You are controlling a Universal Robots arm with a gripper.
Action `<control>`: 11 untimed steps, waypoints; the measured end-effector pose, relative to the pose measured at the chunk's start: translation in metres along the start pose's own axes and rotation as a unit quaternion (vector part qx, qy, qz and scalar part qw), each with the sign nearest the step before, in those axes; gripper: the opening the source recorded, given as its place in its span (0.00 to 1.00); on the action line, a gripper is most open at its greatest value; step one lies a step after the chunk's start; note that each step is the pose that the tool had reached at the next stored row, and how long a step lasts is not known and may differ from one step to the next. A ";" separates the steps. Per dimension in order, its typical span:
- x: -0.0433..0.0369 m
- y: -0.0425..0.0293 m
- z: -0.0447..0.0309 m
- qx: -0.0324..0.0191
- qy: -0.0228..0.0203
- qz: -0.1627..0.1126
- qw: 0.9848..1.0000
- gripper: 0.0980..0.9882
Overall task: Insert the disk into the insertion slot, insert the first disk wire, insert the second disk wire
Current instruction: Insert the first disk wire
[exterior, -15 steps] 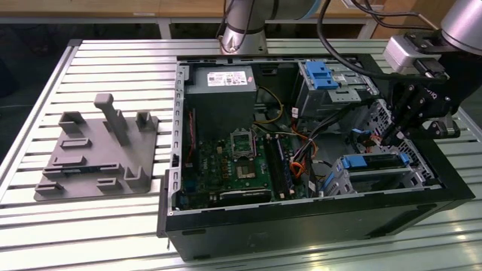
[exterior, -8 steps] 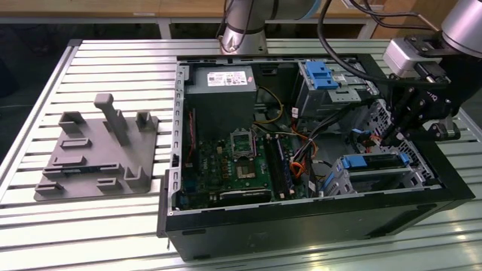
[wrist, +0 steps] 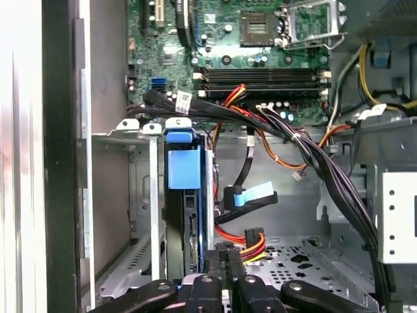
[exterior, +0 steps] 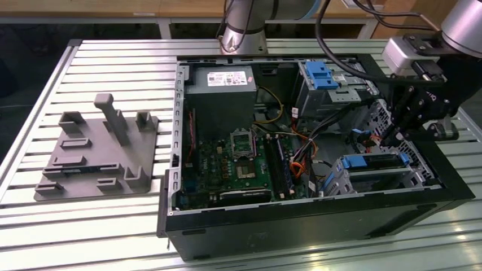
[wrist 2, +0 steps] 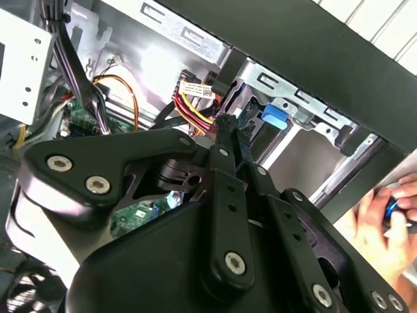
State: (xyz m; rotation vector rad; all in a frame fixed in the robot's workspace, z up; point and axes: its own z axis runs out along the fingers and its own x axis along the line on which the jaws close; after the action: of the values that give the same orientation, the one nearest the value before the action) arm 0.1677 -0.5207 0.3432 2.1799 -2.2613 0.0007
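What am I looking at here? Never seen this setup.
One robot arm works inside an open black computer case on a slatted metal table. The exterior view looks on from outside. Both wrist views ride on the arm and look past its black hand into the case. A grey plastic fixture plate lies beside the case. The silver disk in its blue carrier already sits in the grey sheet-metal slot. The hand hovers by a red-and-yellow wire bundle; whether it grips it, I cannot tell.
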 end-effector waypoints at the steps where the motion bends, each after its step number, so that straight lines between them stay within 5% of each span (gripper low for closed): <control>1: 0.0000 0.0000 0.0000 0.000 0.000 0.006 1.000 0.07; 11: 0.0051 0.0022 0.0001 0.000 0.000 0.011 1.000 0.07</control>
State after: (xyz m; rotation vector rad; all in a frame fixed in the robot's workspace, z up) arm 0.1654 -0.5257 0.3432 2.1558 -2.2842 0.0008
